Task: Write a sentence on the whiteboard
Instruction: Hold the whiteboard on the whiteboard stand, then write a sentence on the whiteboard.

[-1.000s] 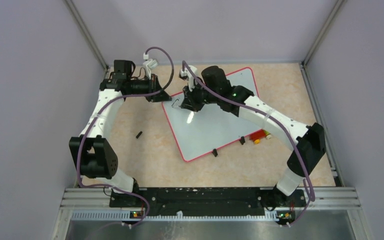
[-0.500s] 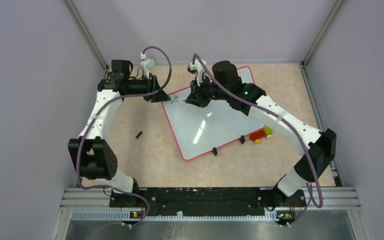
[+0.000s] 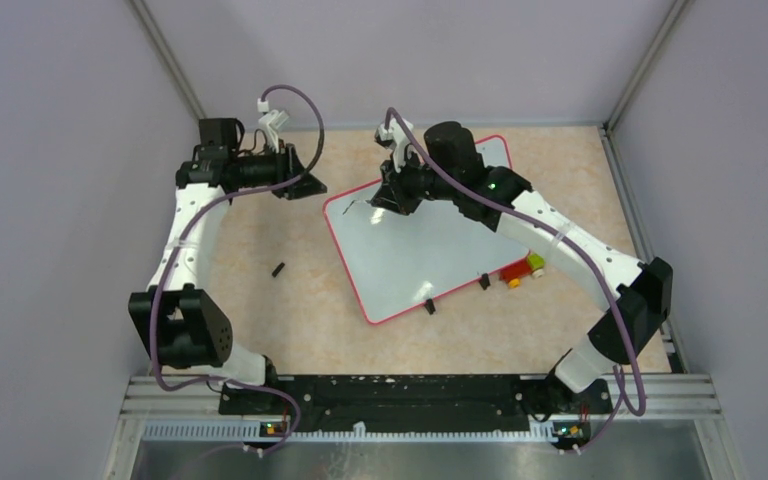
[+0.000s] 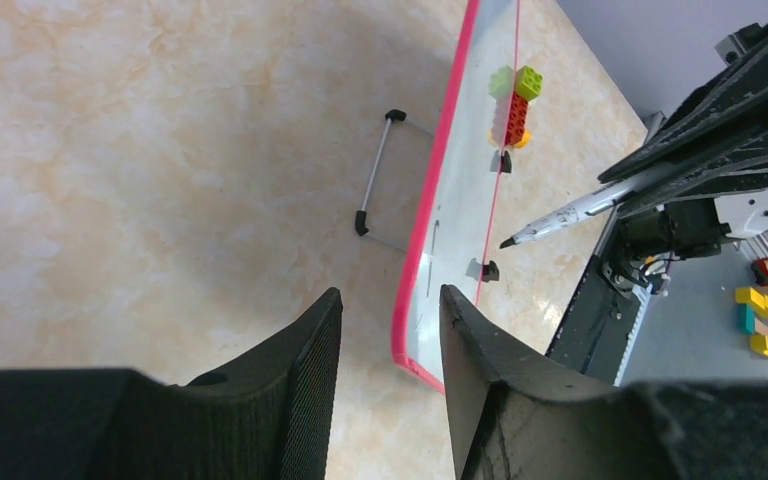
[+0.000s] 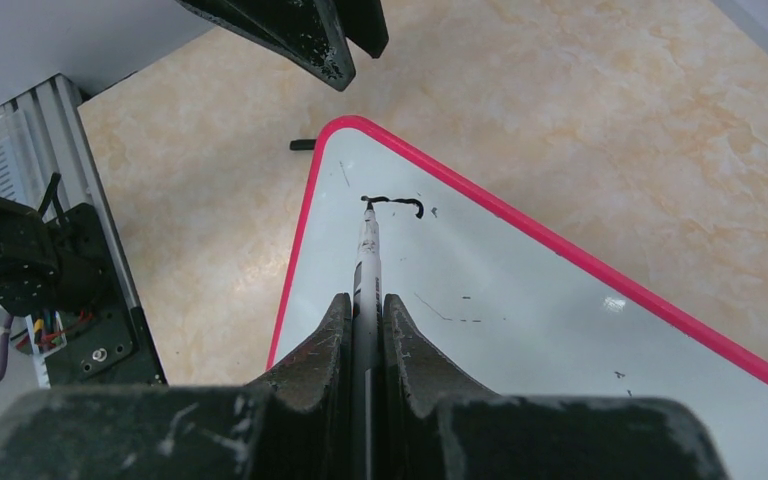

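The whiteboard [image 3: 430, 255], white with a thin red frame, lies tilted on the tan table. My right gripper [image 3: 385, 200] is shut on a black-and-white marker [image 5: 368, 262] whose tip rests on the board near its far left corner. One short curved black stroke [image 5: 396, 203] runs from the tip; no readable words of the sentence show. My left gripper [image 3: 310, 185] is open and empty, off the board to the left of that corner. The left wrist view shows the board's edge [image 4: 430, 225] and the marker [image 4: 570, 210] beyond my open fingers.
A red, yellow and green brick stack [image 3: 522, 270] lies by the board's near right edge, also in the left wrist view [image 4: 515, 100]. A small black cap [image 3: 278, 269] lies on the table to the left. A thin wire bracket [image 4: 378, 172] lies beside the board's edge.
My right gripper kept the marker near the board's far left corner, where a short stroke already showed. My left gripper drew back to the left, away from the corner.
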Tool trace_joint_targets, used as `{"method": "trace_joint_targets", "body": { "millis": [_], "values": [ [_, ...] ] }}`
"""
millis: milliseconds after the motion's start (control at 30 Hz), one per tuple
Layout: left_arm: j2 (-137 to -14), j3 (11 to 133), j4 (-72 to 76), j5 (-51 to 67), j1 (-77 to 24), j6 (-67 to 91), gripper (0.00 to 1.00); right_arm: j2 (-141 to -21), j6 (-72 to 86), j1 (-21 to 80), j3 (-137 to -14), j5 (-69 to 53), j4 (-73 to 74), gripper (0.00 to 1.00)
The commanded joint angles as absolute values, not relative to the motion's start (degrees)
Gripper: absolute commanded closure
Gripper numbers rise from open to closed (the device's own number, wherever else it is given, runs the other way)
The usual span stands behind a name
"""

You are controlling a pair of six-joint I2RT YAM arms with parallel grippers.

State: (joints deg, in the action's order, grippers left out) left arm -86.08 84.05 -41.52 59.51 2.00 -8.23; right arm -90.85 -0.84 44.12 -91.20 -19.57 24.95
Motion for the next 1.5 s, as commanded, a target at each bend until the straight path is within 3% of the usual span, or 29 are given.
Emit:
{"method": "trace_joint_targets", "body": {
  "millis": [0,433,1000,1133,1467],
  "values": [
    [-86.2,84.5,-40.2,60.4,2.7,-8.2,0.53,-89.3,-0.4,43.9,-91.9,-20.2,23.3,1.00],
    [-88.6,82.6,-41.4,62.1,0.3,-9.6,0.55,-91.1,-1.3,43.9,-91.8,-16.7,22.8,1.00],
    [-89.2,82.8,-41.0,61.3,-2.3,-9.4,0.95,-92.9,-1.4,43.9,-90.3,-15.3,22.2,1.00],
    [-89.1,82.8,-41.0,61.4,-2.4,-9.6,1.00,-93.3,-1.5,43.9,-90.5,-15.1,22.2,1.00],
    [-88.8,82.8,-41.0,61.2,-3.2,-10.7,1.00,-94.9,-1.7,43.9,-91.6,-14.3,22.2,1.00]
  ]
}}
